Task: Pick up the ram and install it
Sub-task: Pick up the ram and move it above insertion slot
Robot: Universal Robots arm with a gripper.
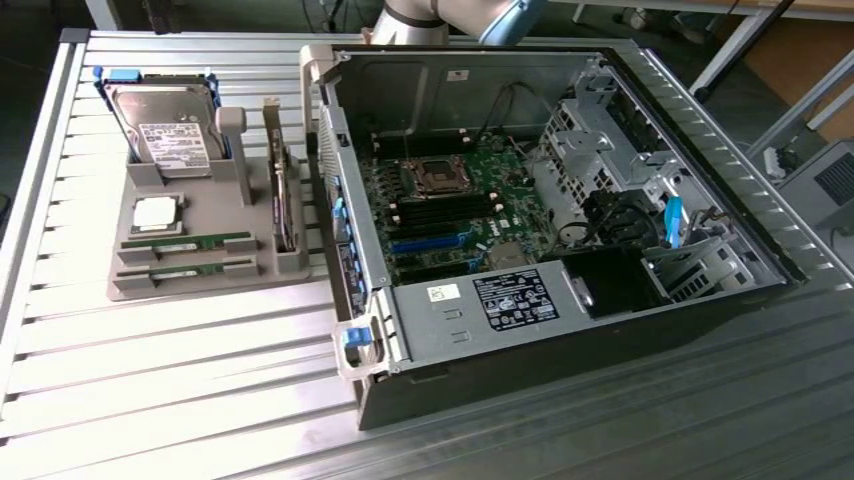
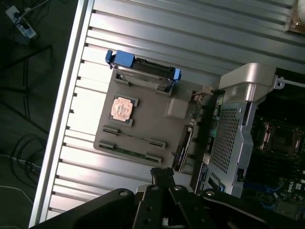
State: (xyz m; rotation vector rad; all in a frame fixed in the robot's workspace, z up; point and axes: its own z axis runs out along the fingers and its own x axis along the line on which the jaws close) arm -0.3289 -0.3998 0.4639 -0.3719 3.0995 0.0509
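Slatted table [image 1: 200, 400], ram [image 1: 184, 242] in tray [image 1: 200, 291] (twin [image 1: 184, 269] alongside), gripper [image 2: 162, 173] closed

The exterior view looked obliquely down from above onto the table [image 1: 160, 390], taking in the whole open case [image 1: 441, 100] and the tray [image 1: 174, 290] at moderate range. The wrist view looked steeply down from high above. Both views shared the tray and the case's side wall

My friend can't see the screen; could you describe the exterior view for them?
An open computer case lies on a slatted metal table, its circuit board exposed. On the exterior view's left, a grey holder keeps two memory sticks, a silver chip and a hard drive.
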